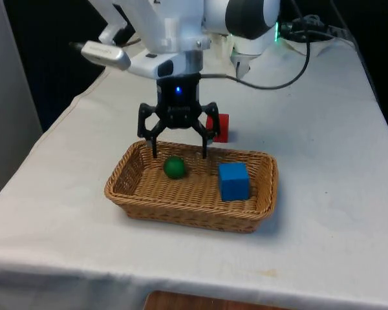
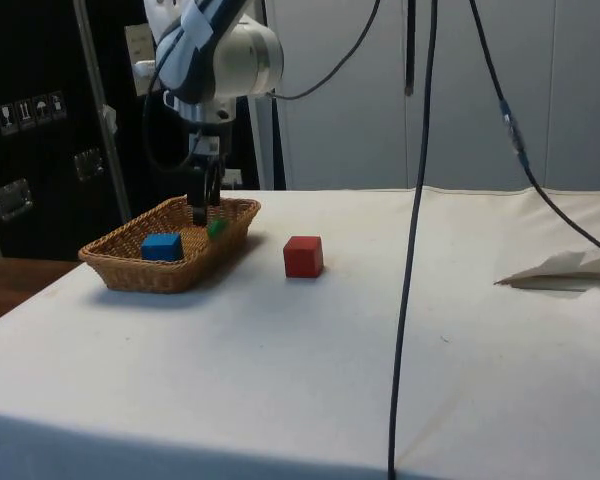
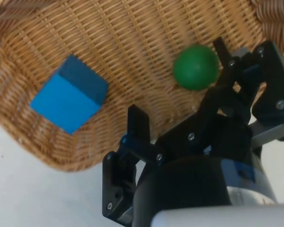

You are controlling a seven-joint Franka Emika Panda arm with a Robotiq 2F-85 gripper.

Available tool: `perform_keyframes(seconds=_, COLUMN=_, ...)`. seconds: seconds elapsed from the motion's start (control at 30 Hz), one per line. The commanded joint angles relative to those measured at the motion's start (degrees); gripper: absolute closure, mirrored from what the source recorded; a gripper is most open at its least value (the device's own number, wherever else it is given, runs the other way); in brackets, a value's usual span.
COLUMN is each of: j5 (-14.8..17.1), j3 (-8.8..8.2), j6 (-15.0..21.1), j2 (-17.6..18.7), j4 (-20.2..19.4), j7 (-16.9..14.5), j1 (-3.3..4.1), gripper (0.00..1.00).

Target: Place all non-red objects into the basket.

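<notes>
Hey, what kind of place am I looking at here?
Probably a robotics lab or test bench: a table under a white cloth, cables hanging across it, and a wicker basket holding toy blocks under the gripper.

White tablecloth [image 2: 310, 360], hanging black cables [image 2: 420, 200], dark cabinets [image 2: 40, 130], crumpled paper [image 2: 565, 272]

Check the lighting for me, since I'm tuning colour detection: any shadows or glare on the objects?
Front view: soft, even light, a faint shadow under the wicker basket; no glare on the green ball or blue cube. Side view: the red cube casts a weak shadow. Wrist view: the open gripper looks dark.
</notes>
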Motion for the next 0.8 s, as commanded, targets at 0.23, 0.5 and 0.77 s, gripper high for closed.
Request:
perform_keyframes(seconds=0.23, j5=-0.9, j3=-0.17, j6=-0.5, j2=-6.0, j4=-5.2, j7=-0.3, j1=0.57, gripper=0.0)
perform_keyframes(seconds=0.5, j5=-3.2, j3=-1.03, j6=-0.6, j2=-12.7, j4=-10.9, j7=0.1, j1=1.66, gripper=0.0)
perform_keyframes(seconds=0.77, j5=-5.5, j3=-1.26, j6=-0.5, j2=-19.1, j4=-16.2, j7=0.3, j1=1.95, gripper=0.0)
